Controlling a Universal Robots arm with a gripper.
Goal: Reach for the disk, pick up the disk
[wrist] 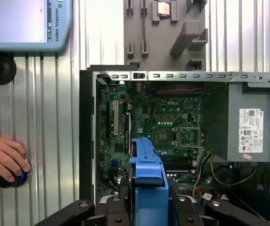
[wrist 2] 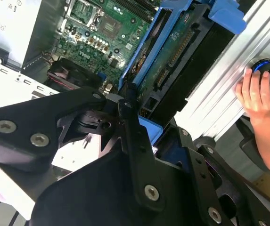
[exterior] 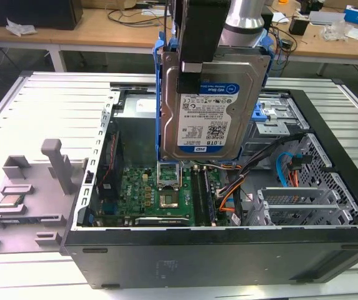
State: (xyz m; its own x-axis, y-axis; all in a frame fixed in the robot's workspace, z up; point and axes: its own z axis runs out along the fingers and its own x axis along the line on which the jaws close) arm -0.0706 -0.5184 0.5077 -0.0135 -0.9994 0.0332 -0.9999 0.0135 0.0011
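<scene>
The disk (exterior: 213, 106) hangs upright in the air above the open computer case (exterior: 228, 256), its white-and-blue label facing the exterior camera and its blue bracket (exterior: 161, 106) framing the edges. My gripper (exterior: 194, 70) comes down from above and is shut on its upper edge, one black finger lying over the label side. In the first wrist view the blue bracket (wrist: 149, 174) stands edge-on between the black gripper (wrist: 149, 209) links. In the second wrist view the disk's connector edge (wrist 2: 172, 61) runs away from the gripper (wrist 2: 135, 125), over the motherboard.
Under the disk lies the green motherboard (exterior: 160, 194) with cables and drive bays (exterior: 291, 206) towards the exterior view's right. A grey fixture (exterior: 47, 169) holding a small processor chip (exterior: 10, 201) sits at the left. A person's hand (wrist: 3, 157) rests on a knob on the ribbed table beside the case.
</scene>
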